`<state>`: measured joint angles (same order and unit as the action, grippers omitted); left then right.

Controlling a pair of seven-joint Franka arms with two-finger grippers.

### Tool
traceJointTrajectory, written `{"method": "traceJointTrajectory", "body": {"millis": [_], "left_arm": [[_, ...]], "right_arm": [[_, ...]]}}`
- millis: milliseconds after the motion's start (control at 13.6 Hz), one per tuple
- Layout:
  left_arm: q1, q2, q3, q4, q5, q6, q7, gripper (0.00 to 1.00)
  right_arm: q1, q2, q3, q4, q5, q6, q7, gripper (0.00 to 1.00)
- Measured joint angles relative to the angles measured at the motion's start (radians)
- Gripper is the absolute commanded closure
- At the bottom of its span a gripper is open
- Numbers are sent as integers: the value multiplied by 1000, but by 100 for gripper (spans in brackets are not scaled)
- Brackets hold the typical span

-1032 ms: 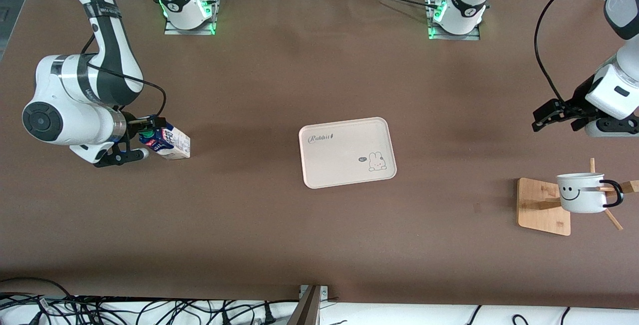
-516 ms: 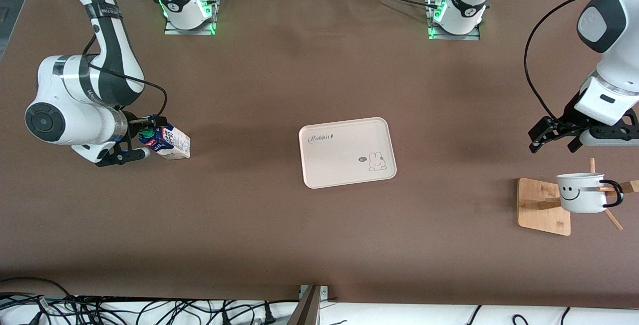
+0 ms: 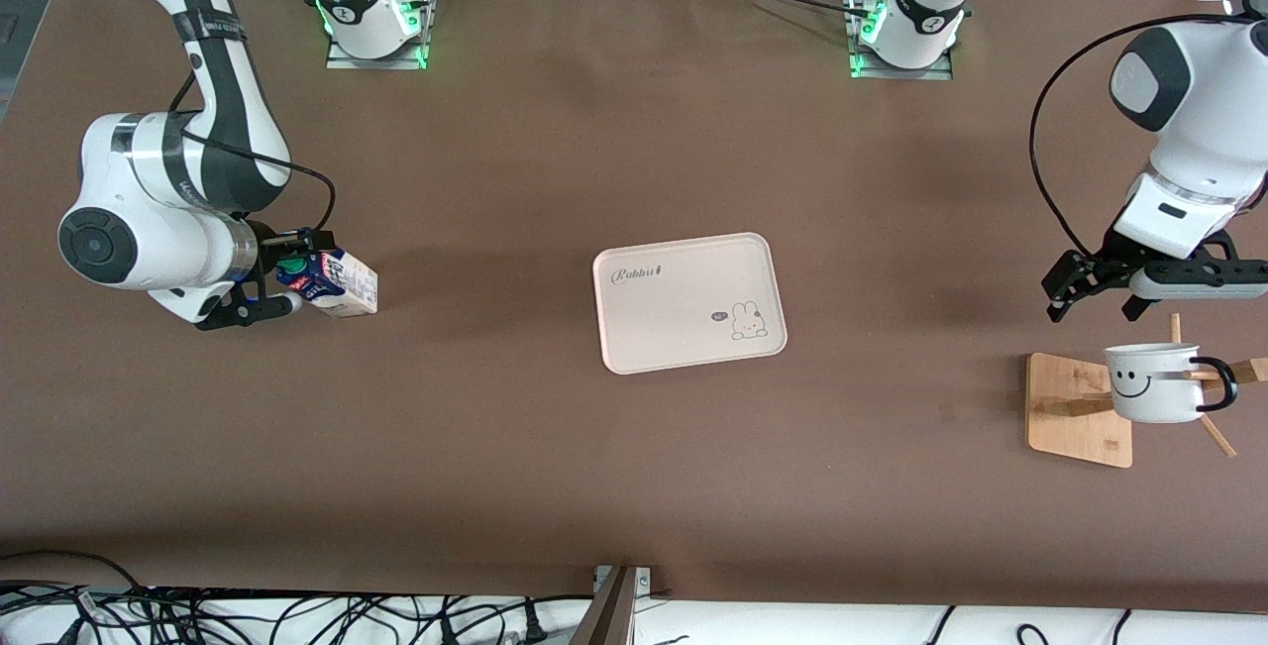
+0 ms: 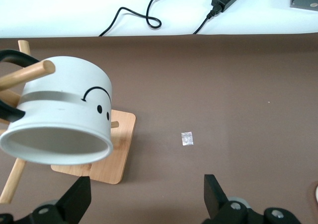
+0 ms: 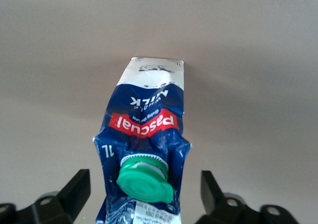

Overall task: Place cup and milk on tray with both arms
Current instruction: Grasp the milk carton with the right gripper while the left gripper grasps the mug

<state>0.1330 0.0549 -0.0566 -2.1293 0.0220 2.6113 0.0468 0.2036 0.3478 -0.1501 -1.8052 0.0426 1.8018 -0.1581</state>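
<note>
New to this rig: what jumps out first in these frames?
The cup with its smiley face hangs on a wooden stand at the left arm's end of the table, the open left claw hovering just beside it. At the right arm's end, the right claw sits open around the milk. Between them lies the tray, with nothing on it.

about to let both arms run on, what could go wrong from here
The mug hangs on a peg of the wooden stand; a straight lift by the open left claw might tip the stand. The open right claw straddles the milk carton near its green cap, so a high pinch may topple it.
</note>
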Motion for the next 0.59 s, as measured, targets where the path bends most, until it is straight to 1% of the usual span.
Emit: {"method": "traceJointTrajectory", "body": {"millis": [74, 221, 368, 589], "left_arm": [[0, 8, 3, 0, 4, 11, 3, 0], [0, 25, 9, -1, 25, 51, 15, 0], [0, 51, 14, -1, 41, 109, 24, 0], [0, 81, 18, -1, 42, 148, 34, 0]], "right_arm": [[0, 0, 1, 0, 0, 0, 0, 48], [0, 0, 10, 1, 2, 0, 0, 53], [1, 0, 16, 4, 2, 1, 1, 56], [1, 0, 17, 5, 2, 3, 1, 56]]}}
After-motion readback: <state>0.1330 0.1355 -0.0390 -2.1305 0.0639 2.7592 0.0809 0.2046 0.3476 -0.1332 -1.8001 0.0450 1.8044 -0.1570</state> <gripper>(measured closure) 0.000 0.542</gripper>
